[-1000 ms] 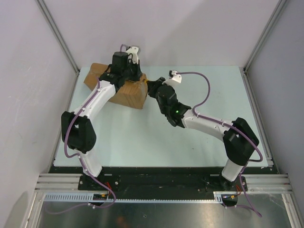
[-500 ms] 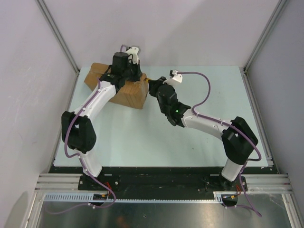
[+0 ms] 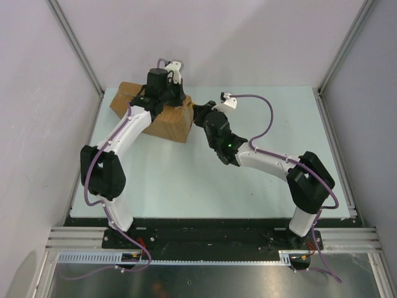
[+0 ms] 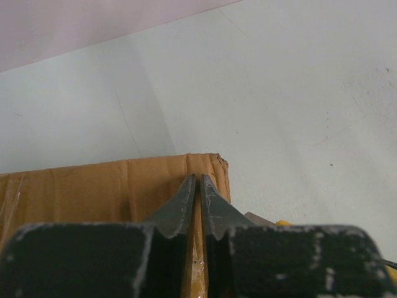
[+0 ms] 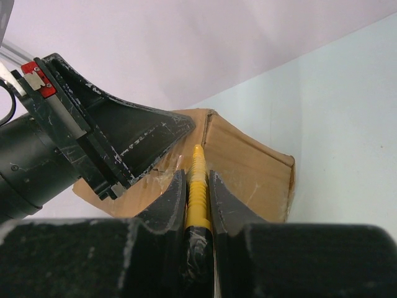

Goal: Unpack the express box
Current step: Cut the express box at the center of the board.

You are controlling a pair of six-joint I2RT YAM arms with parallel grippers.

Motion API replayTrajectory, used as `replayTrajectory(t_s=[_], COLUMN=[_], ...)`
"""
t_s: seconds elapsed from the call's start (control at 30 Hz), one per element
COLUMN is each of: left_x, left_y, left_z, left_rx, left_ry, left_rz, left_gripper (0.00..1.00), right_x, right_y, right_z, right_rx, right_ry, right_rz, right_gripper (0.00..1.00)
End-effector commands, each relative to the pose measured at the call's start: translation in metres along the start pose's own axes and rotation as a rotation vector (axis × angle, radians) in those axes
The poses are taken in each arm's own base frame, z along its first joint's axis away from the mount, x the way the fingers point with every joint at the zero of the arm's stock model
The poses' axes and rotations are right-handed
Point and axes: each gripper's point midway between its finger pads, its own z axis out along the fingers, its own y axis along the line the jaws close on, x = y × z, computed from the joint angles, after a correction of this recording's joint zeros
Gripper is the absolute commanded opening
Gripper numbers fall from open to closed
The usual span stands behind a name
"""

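Left gripper (image 4: 197,179) pinched nearly closed right on top of the box (image 4: 93,186), nothing seen between its fingers. Right gripper (image 5: 197,175) at the box's right end, squeezed tight around a yellow knife (image 5: 198,162), tip near the top edge. Knife clear from the right wrist, mostly hidden from above. Box far left on the table (image 3: 248,180).

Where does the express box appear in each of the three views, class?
Top external: express box in the upper left of the frame.
Left wrist: lower left.
Right wrist: centre, behind the yellow knife.
Shared landmark: the left end effector over the box top.
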Motion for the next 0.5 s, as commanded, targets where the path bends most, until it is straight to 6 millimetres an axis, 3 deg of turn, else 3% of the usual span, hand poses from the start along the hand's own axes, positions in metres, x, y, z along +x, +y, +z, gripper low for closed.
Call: replayTrajectory(t_s=[0.0, 0.47], left_x=[0.029, 0.032], left_y=[0.007, 0.006], left_z=[-0.004, -0.003], left_rx=[-0.035, -0.027], left_ry=[0.097, 0.104], left_rz=[0.028, 0.024], left_gripper=[0.1, 0.09], right_x=[-0.017, -0.001], right_y=[0.009, 0.0], right_z=[0.001, 0.005], right_rx=[-0.015, 0.007], right_ry=[-0.056, -0.031], right_rz=[0.03, -0.003], right_gripper=[0.0, 0.0])
